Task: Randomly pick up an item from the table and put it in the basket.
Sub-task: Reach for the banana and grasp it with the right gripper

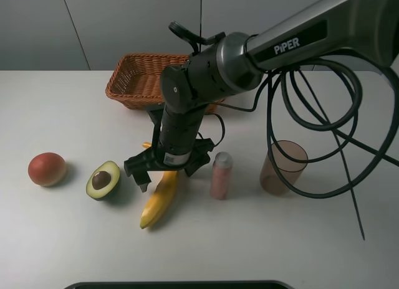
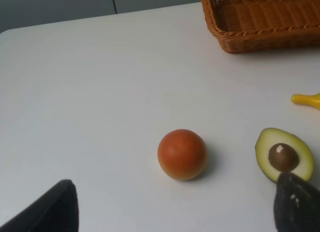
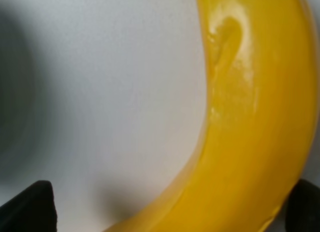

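The yellow banana (image 1: pixel 157 202) lies on the white table (image 1: pixel 62 239), between the avocado half and the pink bottle. My right gripper (image 1: pixel 167 174) has reached across the middle and is low over the banana's upper part, open, with one finger on each side. In the right wrist view the banana (image 3: pixel 250 117) fills the frame between the two dark fingertips (image 3: pixel 30 204). The wicker basket (image 1: pixel 134 83) stands at the back behind the arm. My left gripper (image 2: pixel 175 217) is open and empty, low above the table near the round fruit. The left wrist view shows the banana's tip (image 2: pixel 306 99) and the basket's corner (image 2: pixel 260 39).
A red-orange round fruit (image 1: pixel 47 169) sits at the left, also in the left wrist view (image 2: pixel 182 154). A halved avocado (image 1: pixel 103 179) lies next to the banana. A pink bottle (image 1: pixel 221 175) and a translucent brown cup (image 1: pixel 283 167) stand to the right. Black cables (image 1: pixel 324 114) hang over the right side.
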Action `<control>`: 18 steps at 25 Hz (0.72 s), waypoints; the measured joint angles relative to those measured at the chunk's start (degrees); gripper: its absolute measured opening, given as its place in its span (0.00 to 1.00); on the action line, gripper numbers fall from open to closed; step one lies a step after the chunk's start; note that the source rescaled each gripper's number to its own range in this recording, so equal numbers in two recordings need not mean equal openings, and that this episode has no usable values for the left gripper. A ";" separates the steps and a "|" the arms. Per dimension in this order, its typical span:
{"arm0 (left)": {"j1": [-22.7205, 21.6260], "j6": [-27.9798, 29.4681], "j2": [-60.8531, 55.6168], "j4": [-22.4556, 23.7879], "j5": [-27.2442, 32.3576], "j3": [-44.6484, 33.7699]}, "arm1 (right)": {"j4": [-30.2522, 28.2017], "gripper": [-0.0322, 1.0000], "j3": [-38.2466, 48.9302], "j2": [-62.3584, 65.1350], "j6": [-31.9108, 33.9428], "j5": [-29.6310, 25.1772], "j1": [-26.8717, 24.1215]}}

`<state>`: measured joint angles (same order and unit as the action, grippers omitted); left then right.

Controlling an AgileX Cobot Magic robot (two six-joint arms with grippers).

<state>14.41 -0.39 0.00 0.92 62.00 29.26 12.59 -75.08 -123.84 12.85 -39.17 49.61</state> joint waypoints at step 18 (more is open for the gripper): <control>0.00 0.00 0.00 0.00 0.00 0.00 | 0.12 0.03 -0.07 -0.72 0.00 0.80 0.00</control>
<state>14.41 -0.39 0.00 0.92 62.00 29.26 12.71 -75.16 -124.56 12.85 -38.38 49.61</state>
